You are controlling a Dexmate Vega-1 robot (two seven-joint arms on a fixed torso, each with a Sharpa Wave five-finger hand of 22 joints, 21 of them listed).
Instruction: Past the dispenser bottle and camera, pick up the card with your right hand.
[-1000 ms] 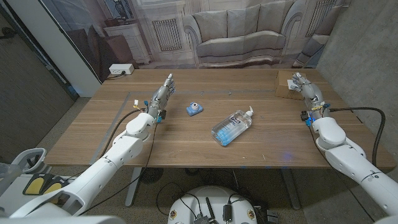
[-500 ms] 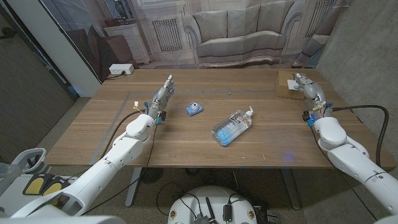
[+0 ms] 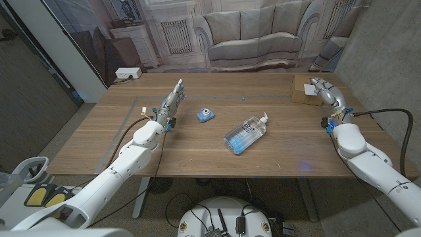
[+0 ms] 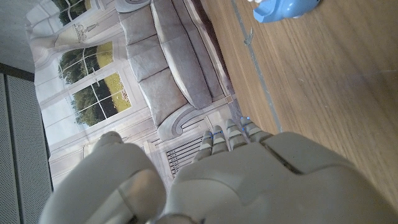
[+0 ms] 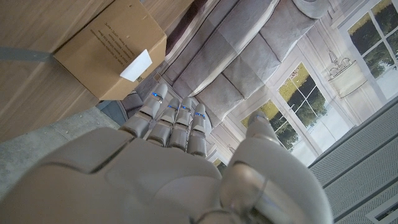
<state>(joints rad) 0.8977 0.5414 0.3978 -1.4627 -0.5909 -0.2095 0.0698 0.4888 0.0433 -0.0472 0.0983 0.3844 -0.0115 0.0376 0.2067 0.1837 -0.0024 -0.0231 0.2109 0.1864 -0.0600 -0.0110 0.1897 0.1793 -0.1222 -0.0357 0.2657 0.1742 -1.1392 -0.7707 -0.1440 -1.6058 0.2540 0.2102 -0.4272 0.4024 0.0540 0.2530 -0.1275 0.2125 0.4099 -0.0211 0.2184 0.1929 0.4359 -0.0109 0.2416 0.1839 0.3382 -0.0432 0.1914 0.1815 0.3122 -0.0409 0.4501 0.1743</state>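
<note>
A wooden table (image 3: 197, 145) stands before a printed backdrop (image 3: 250, 33) showing a sofa, windows and radiators. A white power strip (image 3: 127, 74) sits by the table's far left corner. Grey wall panels (image 3: 33, 85) stand left, and a black cable (image 3: 388, 118) trails right.

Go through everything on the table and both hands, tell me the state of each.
Dispenser bottle: lying on its side.
Camera: resting on the table, untouched.
Cardboard box: closed, at the far right corner.
Left hand: empty, fingers extended.
Right hand: empty, beside the box.
</note>
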